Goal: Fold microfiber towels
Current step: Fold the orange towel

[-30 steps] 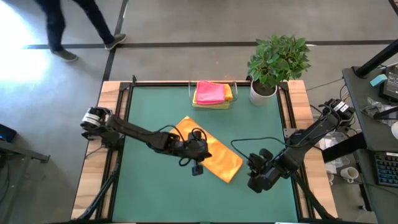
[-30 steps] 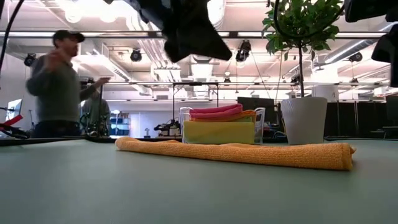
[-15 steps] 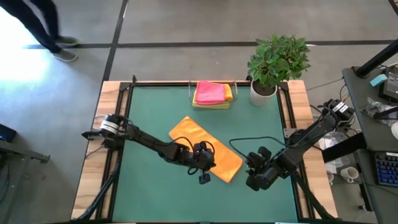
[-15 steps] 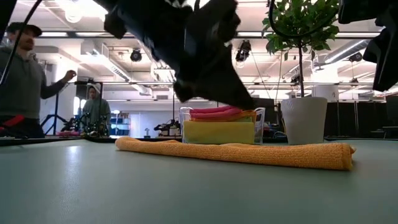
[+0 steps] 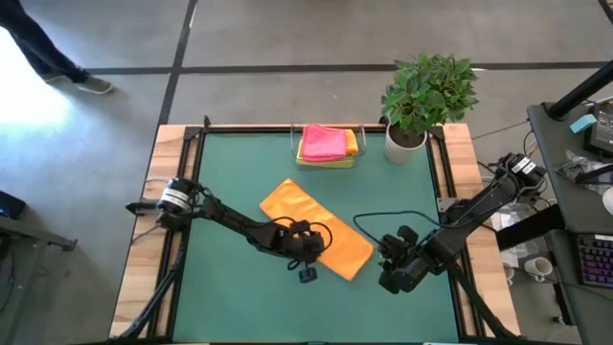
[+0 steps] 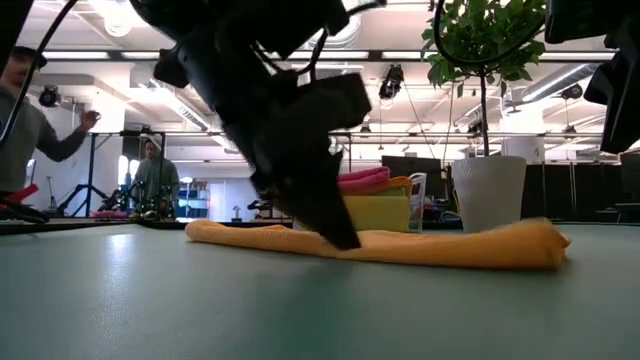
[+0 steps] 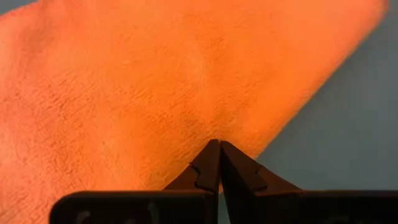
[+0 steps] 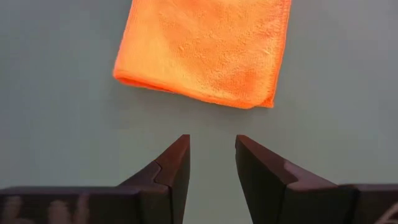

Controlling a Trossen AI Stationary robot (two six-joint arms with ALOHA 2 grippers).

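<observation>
The orange towel (image 5: pixel 317 231) lies mid-table, long axis diagonal. The left gripper (image 5: pixel 305 255) (fingers pressed together, holding nothing) touches its near edge; the right gripper (image 5: pixel 395 269), parted and empty, waits beside its end.

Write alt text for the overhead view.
A folded orange towel lies on the green mat, with the left hand shut at its near edge. The right hand waits open beside it; more towels sit stacked near a potted plant.
</observation>
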